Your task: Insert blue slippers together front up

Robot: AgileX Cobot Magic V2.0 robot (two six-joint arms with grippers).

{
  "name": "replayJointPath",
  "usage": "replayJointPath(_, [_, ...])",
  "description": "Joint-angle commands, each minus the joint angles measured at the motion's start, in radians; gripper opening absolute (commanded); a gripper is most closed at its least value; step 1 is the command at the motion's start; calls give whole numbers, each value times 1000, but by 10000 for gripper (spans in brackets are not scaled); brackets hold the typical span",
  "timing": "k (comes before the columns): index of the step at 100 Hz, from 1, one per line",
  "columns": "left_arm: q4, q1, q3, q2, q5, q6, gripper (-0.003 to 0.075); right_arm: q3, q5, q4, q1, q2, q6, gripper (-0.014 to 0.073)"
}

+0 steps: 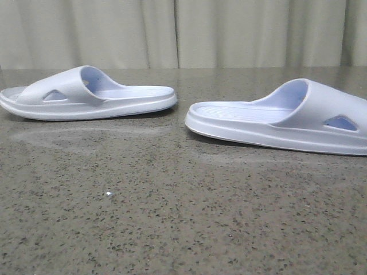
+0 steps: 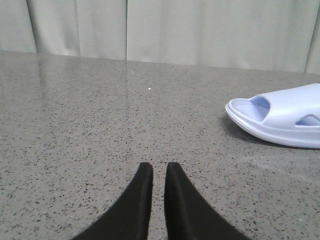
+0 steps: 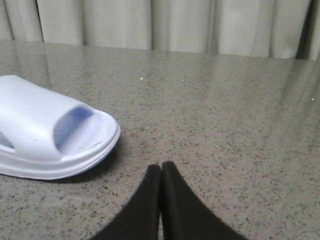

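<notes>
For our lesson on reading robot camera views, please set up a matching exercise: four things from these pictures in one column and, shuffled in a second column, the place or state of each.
Column A
1. left slipper
2. right slipper
3. left gripper
4. right gripper

Column B
a. jaws pressed together, nothing between them
b. flat on the table, strap end toward the front view's left edge
c. jaws a narrow slit apart, holding nothing
d. flat on the table, strap end toward the front view's right edge

Pairs: 1-b, 2-d, 3-c, 4-a
</notes>
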Motion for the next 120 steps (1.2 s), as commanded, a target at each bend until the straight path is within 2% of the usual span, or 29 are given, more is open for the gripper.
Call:
replayJointPath(1, [-1,2,10,-27,-89,0,15,20,-83,-11,-7,-21,0,-78])
replayJointPath(80, [-19,0,10,-27,-89,0,15,20,-83,-11,-7,-21,0,-78])
replayJointPath(89, [-21,0,10,-27,-89,0,15,20,-120,-7,-7,-21,0,-78])
replayJointPath(110, [-117,0,10,-27,-142,0,15,20,-152,199,-7,-21,0,-78])
replayJointPath(120, [-257,0,10,-27,-171,0,15,20,-161,326,-7,-21,0,-78])
